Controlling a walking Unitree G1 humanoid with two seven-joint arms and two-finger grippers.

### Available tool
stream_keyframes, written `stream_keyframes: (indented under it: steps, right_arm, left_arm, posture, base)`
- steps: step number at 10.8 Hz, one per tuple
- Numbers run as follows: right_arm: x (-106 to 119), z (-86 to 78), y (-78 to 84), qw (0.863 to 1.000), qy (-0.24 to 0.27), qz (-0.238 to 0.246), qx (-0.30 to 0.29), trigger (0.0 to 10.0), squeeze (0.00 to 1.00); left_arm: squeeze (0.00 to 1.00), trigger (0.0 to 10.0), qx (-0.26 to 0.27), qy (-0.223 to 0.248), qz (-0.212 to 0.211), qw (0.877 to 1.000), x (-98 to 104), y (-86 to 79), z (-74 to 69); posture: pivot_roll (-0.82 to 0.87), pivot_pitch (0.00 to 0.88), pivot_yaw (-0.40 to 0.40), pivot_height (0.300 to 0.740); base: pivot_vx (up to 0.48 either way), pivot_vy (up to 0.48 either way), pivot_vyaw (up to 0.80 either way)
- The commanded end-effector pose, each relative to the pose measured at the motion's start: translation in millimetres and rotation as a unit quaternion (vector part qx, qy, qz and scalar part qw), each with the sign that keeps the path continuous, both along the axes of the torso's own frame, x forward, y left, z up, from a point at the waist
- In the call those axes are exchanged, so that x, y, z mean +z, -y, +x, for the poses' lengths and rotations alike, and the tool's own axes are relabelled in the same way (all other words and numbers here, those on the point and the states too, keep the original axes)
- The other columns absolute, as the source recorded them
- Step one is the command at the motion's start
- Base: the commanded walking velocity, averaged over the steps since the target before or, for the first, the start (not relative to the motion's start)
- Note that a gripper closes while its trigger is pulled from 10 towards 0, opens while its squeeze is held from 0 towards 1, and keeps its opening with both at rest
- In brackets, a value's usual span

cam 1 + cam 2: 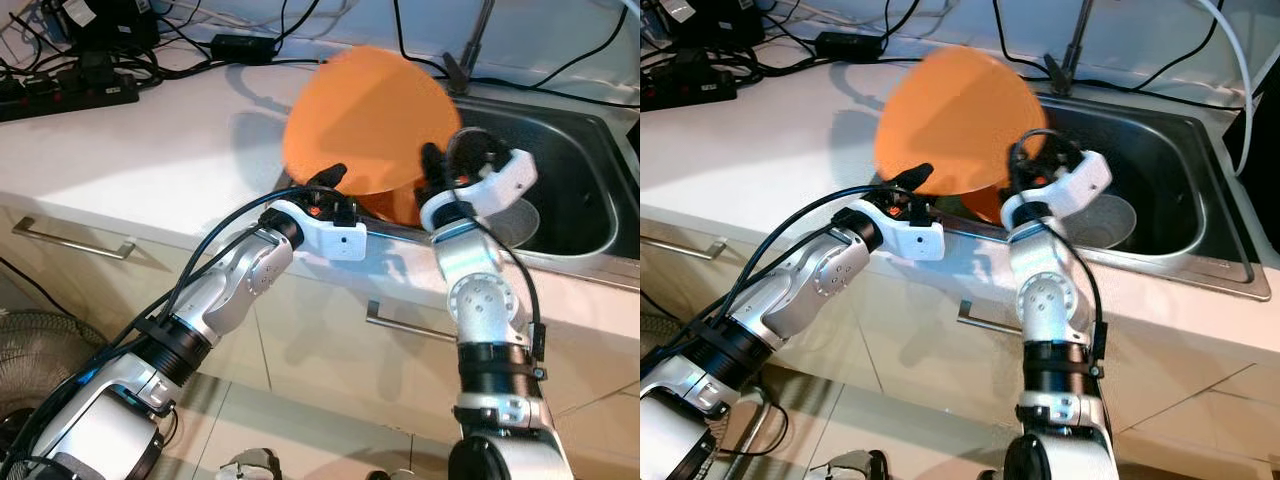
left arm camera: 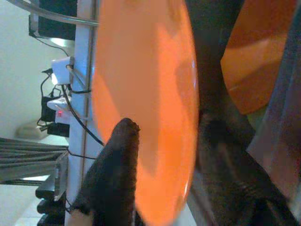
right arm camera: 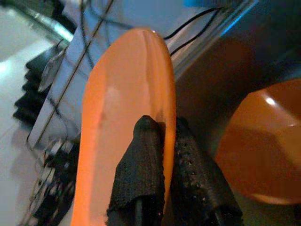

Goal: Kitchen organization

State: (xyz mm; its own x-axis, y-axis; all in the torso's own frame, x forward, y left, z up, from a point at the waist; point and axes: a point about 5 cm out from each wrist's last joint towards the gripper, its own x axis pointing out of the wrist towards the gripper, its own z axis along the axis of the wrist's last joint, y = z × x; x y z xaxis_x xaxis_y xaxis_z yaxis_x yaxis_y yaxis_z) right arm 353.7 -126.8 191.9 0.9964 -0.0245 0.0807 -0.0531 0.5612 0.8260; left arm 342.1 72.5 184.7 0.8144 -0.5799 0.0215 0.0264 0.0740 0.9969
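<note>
The right [image 1: 432, 165] gripper clamps an orange plate [image 1: 365, 115] tilted above the sink's [image 1: 570, 160] near-left corner.

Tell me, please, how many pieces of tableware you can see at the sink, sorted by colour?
Orange: 2, the orange plate held on edge by the right gripper, and an orange bowl in the sink.
Clear or pale: 1, the pale bowl in the sink.
Total: 3.
</note>
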Motion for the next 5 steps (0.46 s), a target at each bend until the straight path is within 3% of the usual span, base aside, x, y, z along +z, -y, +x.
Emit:
stream_keyframes:
  steps: [1, 2, 4, 5]
  right_arm:
    - [11.8, 7.3, 4.9, 0.999, 0.007, 0.034, -0.038, 0.0, 0.00]
    - [16.1, 11.9, 16.2, 0.997, 0.012, 0.034, -0.061, 0.0, 0.00]
    - [20.4, 17.1, 29.7, 0.996, 0.015, 0.027, -0.089, 0.0, 0.00]
    - [21.9, 23.8, 44.1, 0.992, 0.008, -0.014, -0.125, 10.0, 0.00]
  left_arm:
    - [1.00, 10.0, 0.004, 0.040, -0.032, 0.999, 21.0, -2.3, 1.6]
    - [0.00, 10.0, 0.005, 0.035, -0.033, 0.999, 19.7, -2.7, 1.7]
    - [0.00, 10.0, 0.006, 0.030, -0.035, 0.999, 18.0, -2.8, 1.6]
    - [0.00, 10.0, 0.023, 0.015, -0.077, 0.997, 17.9, -8.2, 2.5]
  posture:
    - [0.08, 0.042, -0.021, 0.740]
    - [0.08, 0.041, -0.021, 0.740]
    - [0.08, 0.041, -0.023, 0.740]
    - [0.09, 0.042, -0.025, 0.740]
  base:
    - [0.000, 0.000, 0.00]
    - [0.000, 0.000, 0.00]
    - [0.000, 0.000, 0.00]
    - [0.000, 0.000, 0.00]
